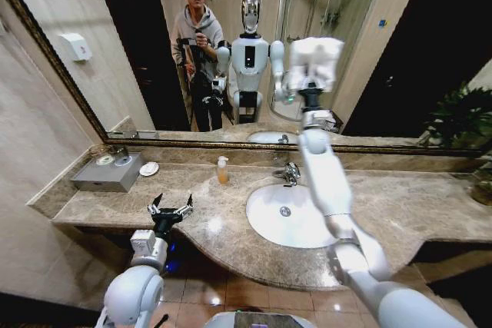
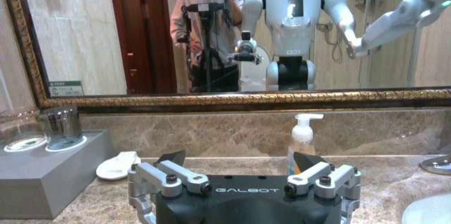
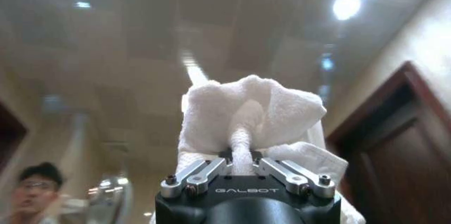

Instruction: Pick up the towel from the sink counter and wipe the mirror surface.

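The wiping step is under way, as I read it: the pick-up is done and the towel (image 1: 315,61) is off the bench, bunched up at the end of the raised right arm. The right gripper (image 3: 243,167) has its jaws closed on a twisted fold of the white cloth, with the rest of the towel puffing out ahead of them. From the head view the arm reaches up over the basin (image 1: 288,217) and holds the bundle high against the mirror (image 1: 138,59), to the right of the robot's own reflection. Whether the cloth is actually pressed on the glass or just short of it, I cannot tell from here.

The left gripper (image 1: 170,210) is idle, hanging low over the front edge of the bench (image 1: 415,197) to the left of the basin, jaws spread wide with nothing between them. Beyond it stand a soap bottle (image 1: 222,170), a small white dish (image 1: 149,168) and a grey tray with glasses (image 1: 108,173) near the wall.

The next move, in my judgement, calls for firm, even contact of the towel's bulk on the glass and then a sideways or up-and-down sweep, keeping the metal of the jaws off the mirror and the grip tight enough that the cloth does not drag loose.
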